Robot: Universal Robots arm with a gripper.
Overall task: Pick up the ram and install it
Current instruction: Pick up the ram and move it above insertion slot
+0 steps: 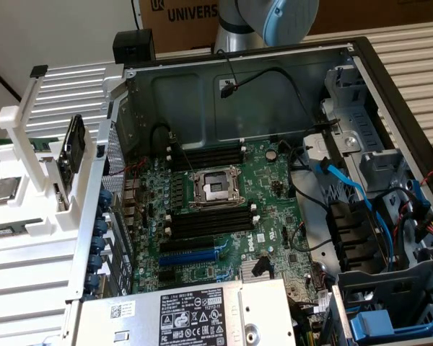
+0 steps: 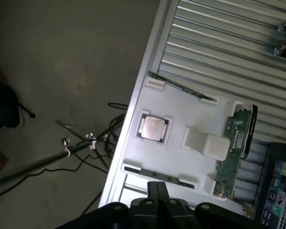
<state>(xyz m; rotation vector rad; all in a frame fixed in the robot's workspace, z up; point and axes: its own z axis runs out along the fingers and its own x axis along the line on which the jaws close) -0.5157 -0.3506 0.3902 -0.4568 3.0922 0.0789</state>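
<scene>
Two ram sticks stand on edge in a white holder (image 1: 22, 162) at the left of the exterior view. One ram (image 1: 42, 142) lies above a bare processor chip (image 1: 3, 189) and the second stick (image 1: 3, 231) lies below it. An upright green circuit board with a black backing (image 1: 73, 150) stands at the holder's right side.

In the wrist view the end effector (image 2: 158, 185) hangs over this holder with its black fingers (image 2: 152, 191) together, gripping nothing. It is nearest the second stick (image 2: 157, 174); the other ram (image 2: 180, 87) sits beyond the chip (image 2: 153, 128).

The open computer case (image 1: 274, 86) fills the centre and right of the exterior view. Its green motherboard (image 1: 231, 238) carries an empty processor socket (image 1: 215, 189), black memory slots (image 1: 209, 222) and a blue expansion slot (image 1: 190, 256). The arm's grey joint (image 1: 267, 18) shows at the top edge.
</scene>
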